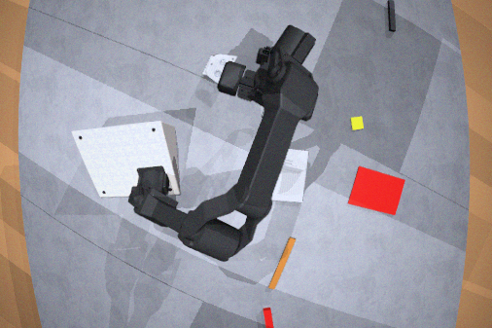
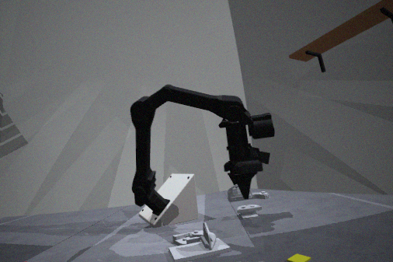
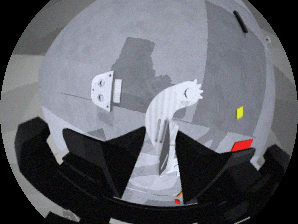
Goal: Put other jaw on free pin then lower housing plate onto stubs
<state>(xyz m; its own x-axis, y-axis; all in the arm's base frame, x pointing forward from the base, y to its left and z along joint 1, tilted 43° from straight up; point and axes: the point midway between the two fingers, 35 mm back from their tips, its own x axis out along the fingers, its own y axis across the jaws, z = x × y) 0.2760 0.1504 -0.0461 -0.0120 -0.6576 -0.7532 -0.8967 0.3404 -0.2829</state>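
Observation:
My gripper point(image 2: 246, 197) point(image 3: 160, 132) is shut on the free jaw point(image 2: 262, 195) point(image 3: 192, 92), a curved white piece whose toothed round end points away from the fingers in the wrist view. The jaw hangs above the table. The top view shows almost none of it behind the arm. The white housing plate point(image 1: 213, 69) point(image 2: 249, 209) point(image 3: 104, 91), with two round holes, lies on the table beside the gripper. The white base point(image 1: 292, 195) point(image 2: 186, 253) lies partly under the arm in the top view. The other jaw point(image 2: 187, 238) is on it; a slanted white part stands beside that jaw. The pins cannot be made out.
A white wedge-shaped mount point(image 1: 122, 153) point(image 2: 186, 204) carries the arm. A red sheet point(image 1: 376, 191) point(image 3: 243, 145), a yellow square point(image 1: 357, 123) point(image 2: 299, 257) point(image 3: 240, 112), an orange bar point(image 1: 282, 263), a small red bar point(image 1: 267, 317) and a black bar point(image 1: 391, 16) point(image 3: 240, 22) lie around.

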